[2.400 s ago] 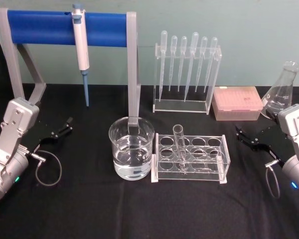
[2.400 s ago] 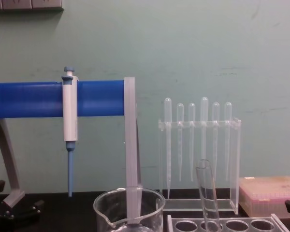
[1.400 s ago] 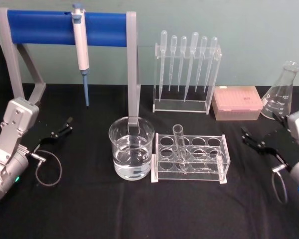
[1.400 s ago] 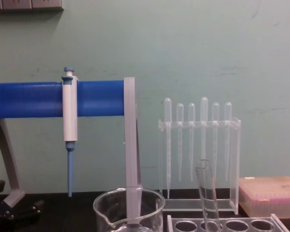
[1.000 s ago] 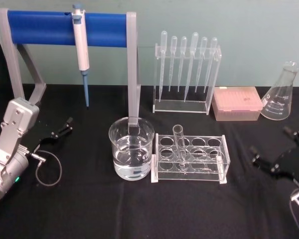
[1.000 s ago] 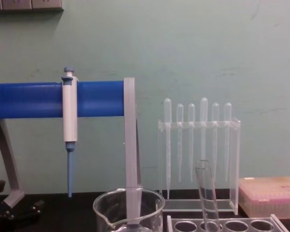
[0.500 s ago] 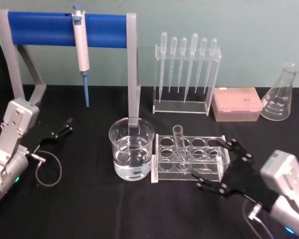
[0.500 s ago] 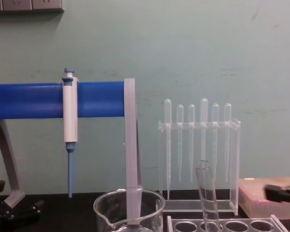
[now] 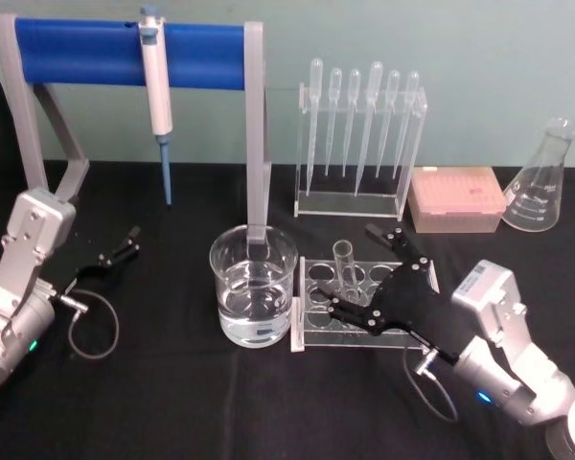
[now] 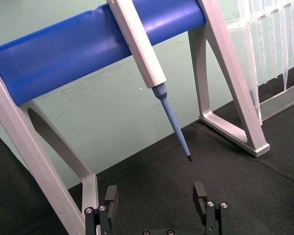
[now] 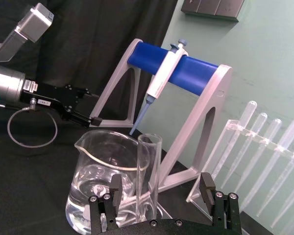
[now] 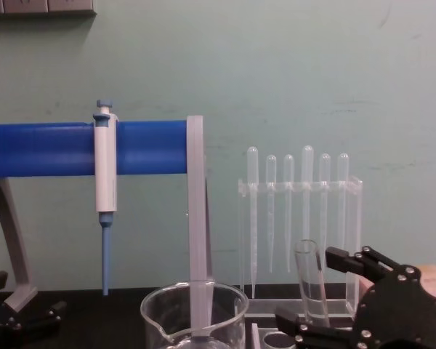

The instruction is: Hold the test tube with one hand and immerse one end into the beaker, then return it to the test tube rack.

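1. The right gripper (image 12: 306, 286) comes in from 5 o'clock with its fingers spread wide. One sits at the test tube's (image 12: 306, 260) 2 o'clock and the other at its 7 o'clock.
2. The tube leans slightly toward 11 o'clock in the test tube rack (image 12: 264, 337).
3. The beaker (image 12: 192, 314) sits at 9 o'clock, just beside the rack.
4. A pipette (image 12: 105, 182) hangs from the blue stand (image 12: 51, 149) at 9 o'clock.
5. The left gripper (image 12: 18, 313) lies at 8 o'clock.

This is a lab. On a black desk (image 9: 172, 402) before a pale green wall (image 9: 479, 57) stand a beaker (image 9: 253, 287), a tube rack (image 9: 311, 305), a flask (image 9: 539, 187) and a tip box (image 9: 456, 198). A pipettor (image 9: 155, 77) hangs on a blue stand (image 9: 77, 43) near racked droppers (image 9: 359, 115).
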